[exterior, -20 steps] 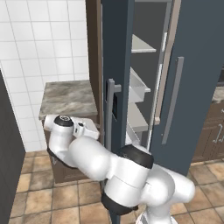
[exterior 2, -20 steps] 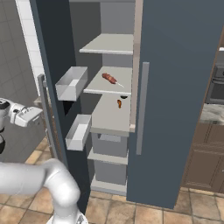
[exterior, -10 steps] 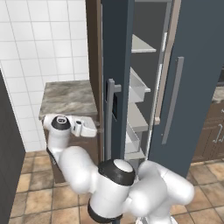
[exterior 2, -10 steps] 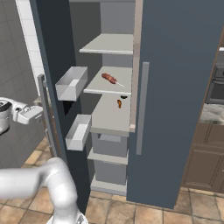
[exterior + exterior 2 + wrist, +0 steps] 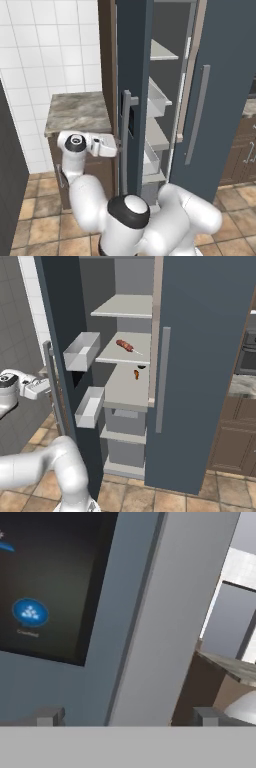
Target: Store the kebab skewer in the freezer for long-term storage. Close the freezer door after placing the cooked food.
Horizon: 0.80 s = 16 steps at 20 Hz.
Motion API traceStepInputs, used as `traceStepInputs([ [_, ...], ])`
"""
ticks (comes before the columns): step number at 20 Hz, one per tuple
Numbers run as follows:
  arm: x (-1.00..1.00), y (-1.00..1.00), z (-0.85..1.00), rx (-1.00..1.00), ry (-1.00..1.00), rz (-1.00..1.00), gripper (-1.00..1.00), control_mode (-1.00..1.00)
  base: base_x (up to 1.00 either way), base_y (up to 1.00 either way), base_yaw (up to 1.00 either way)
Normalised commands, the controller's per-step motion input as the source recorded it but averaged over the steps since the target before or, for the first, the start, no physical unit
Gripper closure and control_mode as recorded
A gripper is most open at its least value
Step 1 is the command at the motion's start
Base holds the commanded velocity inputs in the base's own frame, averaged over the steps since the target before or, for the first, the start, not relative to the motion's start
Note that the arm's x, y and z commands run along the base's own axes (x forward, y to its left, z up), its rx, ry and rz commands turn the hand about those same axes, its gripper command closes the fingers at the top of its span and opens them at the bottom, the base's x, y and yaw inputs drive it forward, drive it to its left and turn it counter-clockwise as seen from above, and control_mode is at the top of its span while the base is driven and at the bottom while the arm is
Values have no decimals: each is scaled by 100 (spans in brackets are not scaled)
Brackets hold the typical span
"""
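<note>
The kebab skewer [image 5: 126, 346] lies on a middle shelf inside the freezer [image 5: 125, 393]. The freezer door [image 5: 133, 60] stands open, its inner bins [image 5: 82, 351] facing the shelves. My gripper [image 5: 114, 148] is level with the door's long grey handle [image 5: 125, 145], just below the dark dispenser panel [image 5: 131, 120]. In the hand view the gripper [image 5: 127, 717] is open, and the handle [image 5: 165, 612] runs up between the two spread fingertips [image 5: 50, 716]. The dispenser panel [image 5: 45, 587] sits beside it. Nothing is held.
A low brown cabinet with a marble top [image 5: 77, 112] stands left of the open door, right behind my hand. The other slate-blue door [image 5: 225, 100] is shut. A small reddish scrap [image 5: 136, 374] lies on the shelf below the skewer. White tiles cover the wall [image 5: 50, 40].
My hand has edged a little closer to the door handle, and the arm's elbow has swung lower in front of the base. The door and skewer have not moved.
</note>
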Motion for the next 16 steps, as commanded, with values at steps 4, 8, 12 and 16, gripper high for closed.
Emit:
traceStepInputs([
  [4, -19, -67, 7, 0, 0, 0, -100, -100, 0, 0, 0],
  [8, -15, -75, 15, 0, 0, 0, -100, -100, 0, 0, 0],
  [12, -6, -89, 21, 5, 0, 0, -100, -100, 0, 0, 0],
  [16, 0, -100, 22, 10, 0, 5, -100, -100, 0, 0, 0],
])
